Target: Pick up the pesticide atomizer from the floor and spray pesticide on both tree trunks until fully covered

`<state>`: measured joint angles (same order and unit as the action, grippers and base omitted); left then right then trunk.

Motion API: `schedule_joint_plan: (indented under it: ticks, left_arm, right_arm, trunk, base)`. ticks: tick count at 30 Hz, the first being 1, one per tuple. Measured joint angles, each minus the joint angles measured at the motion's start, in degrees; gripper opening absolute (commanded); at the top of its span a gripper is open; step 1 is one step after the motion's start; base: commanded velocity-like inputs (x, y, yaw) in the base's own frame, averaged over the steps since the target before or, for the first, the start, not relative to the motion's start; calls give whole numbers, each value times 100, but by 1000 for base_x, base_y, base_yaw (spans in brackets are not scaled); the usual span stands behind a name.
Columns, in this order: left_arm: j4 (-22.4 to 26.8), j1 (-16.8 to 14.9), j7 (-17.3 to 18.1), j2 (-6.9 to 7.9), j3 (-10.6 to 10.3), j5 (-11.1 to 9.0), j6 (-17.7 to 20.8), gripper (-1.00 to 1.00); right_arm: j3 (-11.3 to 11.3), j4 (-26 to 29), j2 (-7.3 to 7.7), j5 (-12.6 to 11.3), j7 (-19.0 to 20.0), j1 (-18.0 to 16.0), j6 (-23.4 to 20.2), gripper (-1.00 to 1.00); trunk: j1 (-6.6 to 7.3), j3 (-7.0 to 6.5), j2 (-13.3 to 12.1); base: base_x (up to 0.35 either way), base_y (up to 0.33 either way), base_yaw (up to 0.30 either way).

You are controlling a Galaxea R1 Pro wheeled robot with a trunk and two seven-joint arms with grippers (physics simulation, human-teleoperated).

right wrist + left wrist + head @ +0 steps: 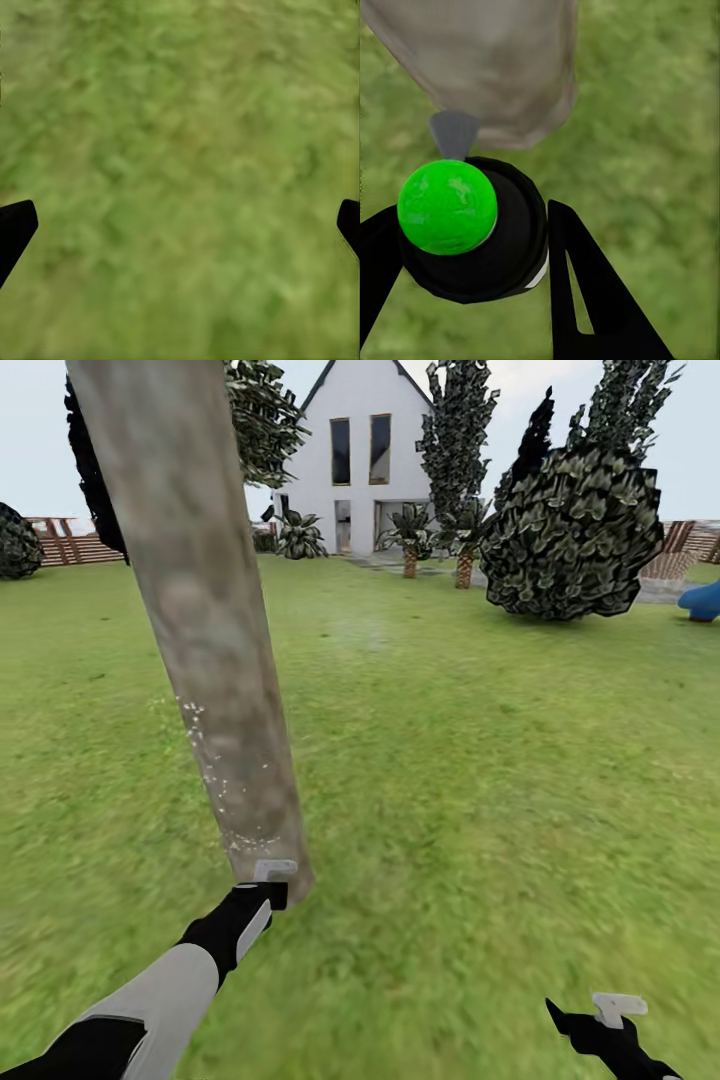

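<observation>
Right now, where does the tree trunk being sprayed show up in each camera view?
Head view: the tree trunk leans from top left down to lower centre-left, its base just beyond the left gripper.
Left wrist view: its base lies just past the atomizer held in the jaws.
Right wrist view: not in it, just grass.
Shared landmark: the grass.

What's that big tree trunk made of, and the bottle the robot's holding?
The tree trunk looks like smooth bark, matt and mottled grey-beige with brownish patches and tiny white specks low down. The bottle in the left gripper seems to be glossy black plastic with a bright green round top, though I can't be sure.
</observation>
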<state>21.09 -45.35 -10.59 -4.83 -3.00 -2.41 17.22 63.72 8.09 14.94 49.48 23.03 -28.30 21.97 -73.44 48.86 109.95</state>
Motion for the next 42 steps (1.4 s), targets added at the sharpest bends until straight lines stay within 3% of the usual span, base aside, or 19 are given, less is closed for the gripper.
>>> schedule_joint_plan:
  ticks: [42]
  left_arm:
    - [0, 0, 0, 0, -3, 0, 0, -100]
  right_arm:
    - [0, 0, 0, 7, 0, 0, 0, 100]
  trunk:
    - [0, 0, 0]
  base:
    - [20, -271, 277]
